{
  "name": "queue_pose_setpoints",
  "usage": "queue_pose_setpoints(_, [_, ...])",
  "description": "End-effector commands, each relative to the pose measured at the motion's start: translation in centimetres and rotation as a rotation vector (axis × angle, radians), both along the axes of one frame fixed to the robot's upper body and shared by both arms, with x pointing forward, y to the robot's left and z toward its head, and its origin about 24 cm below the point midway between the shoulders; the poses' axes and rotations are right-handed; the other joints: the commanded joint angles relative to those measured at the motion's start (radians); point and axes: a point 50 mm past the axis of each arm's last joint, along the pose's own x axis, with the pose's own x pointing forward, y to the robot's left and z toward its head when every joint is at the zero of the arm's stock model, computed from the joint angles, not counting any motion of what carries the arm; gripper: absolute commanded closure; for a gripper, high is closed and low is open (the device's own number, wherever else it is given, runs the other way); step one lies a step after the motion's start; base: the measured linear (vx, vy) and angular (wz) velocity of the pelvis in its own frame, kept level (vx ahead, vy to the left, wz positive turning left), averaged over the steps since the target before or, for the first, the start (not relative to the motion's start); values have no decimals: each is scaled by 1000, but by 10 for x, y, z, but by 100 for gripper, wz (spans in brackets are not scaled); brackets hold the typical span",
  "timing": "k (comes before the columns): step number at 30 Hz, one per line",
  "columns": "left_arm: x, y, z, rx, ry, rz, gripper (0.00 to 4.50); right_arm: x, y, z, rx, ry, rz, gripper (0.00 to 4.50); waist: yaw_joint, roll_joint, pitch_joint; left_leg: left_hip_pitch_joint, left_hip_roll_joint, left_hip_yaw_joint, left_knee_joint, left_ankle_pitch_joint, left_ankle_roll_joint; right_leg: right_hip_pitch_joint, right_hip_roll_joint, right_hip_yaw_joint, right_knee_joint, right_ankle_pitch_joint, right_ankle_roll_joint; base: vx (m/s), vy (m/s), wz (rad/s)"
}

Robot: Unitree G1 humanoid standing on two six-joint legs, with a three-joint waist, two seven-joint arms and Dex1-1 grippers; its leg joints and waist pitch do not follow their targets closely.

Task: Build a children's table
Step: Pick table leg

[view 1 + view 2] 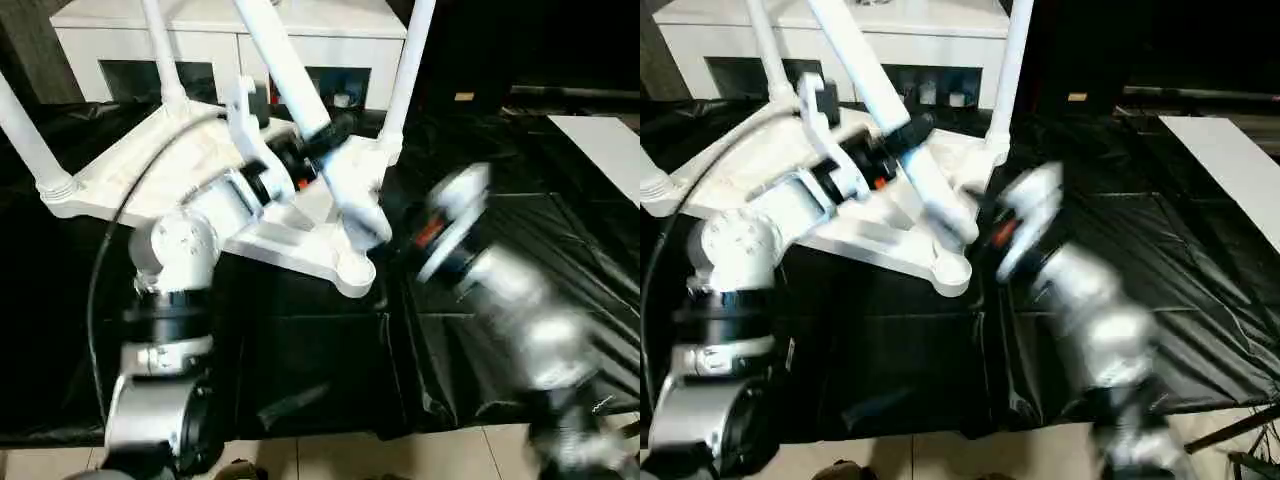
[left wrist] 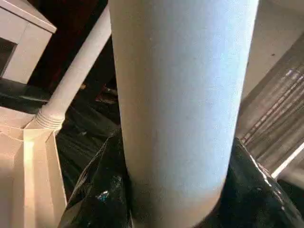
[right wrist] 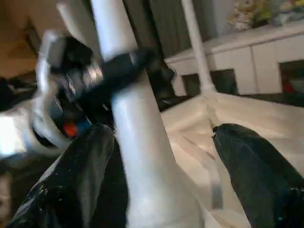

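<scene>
The white tabletop [image 1: 90,185] lies upside down on black sheeting. Three white legs stand in its corner sockets: one at the left [image 1: 30,140], one at the back left [image 1: 165,60] and one at the back right [image 1: 410,70]. A fourth leg [image 1: 285,75] leans over the tabletop, its lower end near the front right corner socket [image 1: 355,270]; whether it is seated there I cannot tell. My left gripper [image 1: 320,138] is shut on this leaning leg [image 2: 180,95], a black finger [image 2: 95,194] on each side. My right gripper [image 3: 164,133] is open just to the right of the same leg [image 3: 137,142], low down.
A white cabinet [image 1: 230,30] with dark compartments stands just behind the tabletop. Black sheeting [image 1: 300,360] covers the work area, with tiled floor [image 1: 420,450] at its near edge. A white board [image 1: 605,140] lies at the far right. A black cable [image 1: 98,270] loops beside my left arm.
</scene>
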Motion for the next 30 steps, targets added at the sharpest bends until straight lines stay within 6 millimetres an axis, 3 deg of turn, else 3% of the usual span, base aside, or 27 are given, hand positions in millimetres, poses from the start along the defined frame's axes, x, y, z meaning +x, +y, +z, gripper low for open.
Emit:
queue_pose_setpoints(1, [0,-5,7,6,-25,-23,257,0,-2,2,22,35,46,70,7,-6,-75,31,45,-23,-69,-158,30,46,-57,32,-66,-145,-202,0,0,0])
queue_pose_setpoints(3, [-2,-8,7,14,-26,-43,257,5,-6,5,-11,66,70,70,6,-8,-77,29,45,-23,-67,-143,30,47,-59,32,-64,-133,-207,0,0,0])
queue_pose_setpoints(4, [-2,-8,7,23,-28,-45,257,6,-7,4,-34,93,71,70,9,-14,-77,29,45,-22,-67,-132,33,48,-60,31,-63,-131,-214,0,0,0])
queue_pose_setpoints(12, [-5,-9,7,51,-32,-67,257,11,-9,11,-109,179,136,70,21,-15,-76,34,46,-20,-64,-123,19,46,-60,32,-63,-139,-216,0,0,0])
queue_pose_setpoints(19, [-11,-11,8,63,-49,-103,257,16,-2,18,-160,140,167,70,31,-20,-77,34,48,-20,-63,-111,14,45,-62,32,-57,-116,-220,0,0,0])
queue_pose_setpoints(26, [-13,-14,10,73,-75,-129,257,16,11,11,-308,100,183,70,31,-22,-76,34,48,-21,-65,-119,-2,45,-63,33,-57,-128,-205,0,0,0])
queue_pose_setpoints(30, [-23,-18,8,93,-144,-267,257,14,14,11,-292,95,245,70,32,-23,-77,33,48,-20,-64,-109,10,47,-63,33,-54,-112,-210,0,0,0])
